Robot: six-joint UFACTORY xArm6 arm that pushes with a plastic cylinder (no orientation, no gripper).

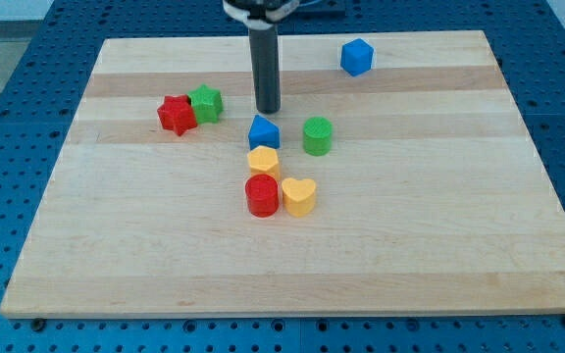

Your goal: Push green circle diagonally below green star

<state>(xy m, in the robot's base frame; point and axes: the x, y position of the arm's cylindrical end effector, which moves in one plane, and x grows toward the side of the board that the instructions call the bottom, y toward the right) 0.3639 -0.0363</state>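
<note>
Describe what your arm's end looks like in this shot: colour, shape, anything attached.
My arm ends in a straight, dark grey cylindrical rod with a plain, smooth surface and no markings. My tip is blunt and flat. At the view's top, the rod joins a black-and-white mount, mostly cut off by the frame. No cables are visible.

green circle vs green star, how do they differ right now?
The green circle is a round cylinder; the green star has points. The circle stands alone at the view's right of my tip; the star touches the red star at the tip's left. Both are green and sit on the board.
</note>
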